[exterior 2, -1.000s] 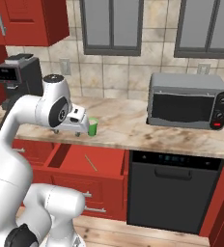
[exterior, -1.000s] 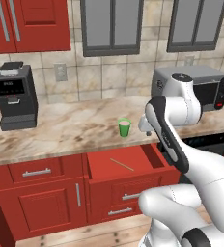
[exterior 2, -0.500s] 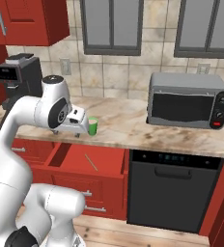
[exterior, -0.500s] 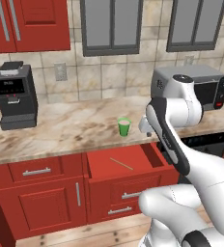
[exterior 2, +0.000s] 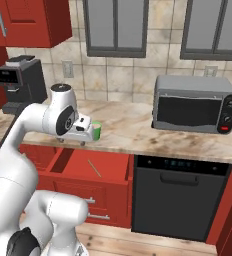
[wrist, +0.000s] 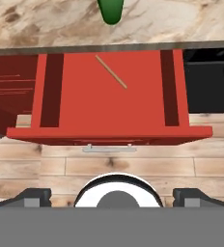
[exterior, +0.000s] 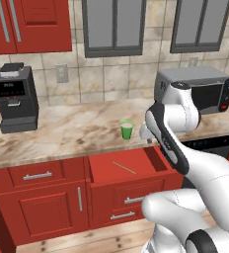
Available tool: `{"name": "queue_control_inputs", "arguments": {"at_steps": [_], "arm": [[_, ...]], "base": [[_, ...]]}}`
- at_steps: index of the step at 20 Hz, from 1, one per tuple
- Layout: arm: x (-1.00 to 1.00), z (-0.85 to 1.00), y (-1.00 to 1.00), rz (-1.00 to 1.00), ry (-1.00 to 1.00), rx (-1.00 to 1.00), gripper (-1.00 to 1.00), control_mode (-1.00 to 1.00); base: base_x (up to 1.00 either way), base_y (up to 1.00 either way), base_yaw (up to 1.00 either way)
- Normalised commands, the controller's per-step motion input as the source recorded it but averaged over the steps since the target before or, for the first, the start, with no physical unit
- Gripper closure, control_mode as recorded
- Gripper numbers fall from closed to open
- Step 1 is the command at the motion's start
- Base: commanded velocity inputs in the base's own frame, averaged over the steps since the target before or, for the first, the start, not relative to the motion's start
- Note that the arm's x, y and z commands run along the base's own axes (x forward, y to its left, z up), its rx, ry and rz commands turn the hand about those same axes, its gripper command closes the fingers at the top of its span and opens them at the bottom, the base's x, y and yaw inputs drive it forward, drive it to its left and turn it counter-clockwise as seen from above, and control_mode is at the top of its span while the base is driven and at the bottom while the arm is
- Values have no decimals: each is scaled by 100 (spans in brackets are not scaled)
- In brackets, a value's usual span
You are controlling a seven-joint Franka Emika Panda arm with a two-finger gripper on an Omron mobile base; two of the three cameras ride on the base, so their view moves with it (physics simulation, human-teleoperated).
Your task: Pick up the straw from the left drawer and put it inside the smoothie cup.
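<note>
Thin, straight tan straw (wrist: 111,71) lying diagonally on the smooth flat floor of the wide, shallow, pulled-out red left drawer (wrist: 75,116), touching neither side wall. Small tapered bright-green smoothie cup (exterior: 127,129) (pale contents on top) upright on the veined beige marble counter (exterior: 72,131) behind the drawer. Two-finger gripper (wrist: 112,195) above the drawer, fingers spread wide, holding nothing.

Matt red drawer (wrist: 109,111) – seemingly wooden straw (wrist: 111,71), marbled stone counter (exterior: 72,129)
</note>
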Motion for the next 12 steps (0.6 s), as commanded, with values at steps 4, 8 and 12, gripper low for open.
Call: {"name": "queue_control_inputs", "arguments": {"at_steps": [4,8,12], "arm": [[40,-44,0,0,12,0,-100,-100],[33,-50,0,0,10,0,-100,-100],[15,-52,3,0,3,0,-100,-100]], "base": [[0,0,0],[0,0,0],[0,0,0]]}}
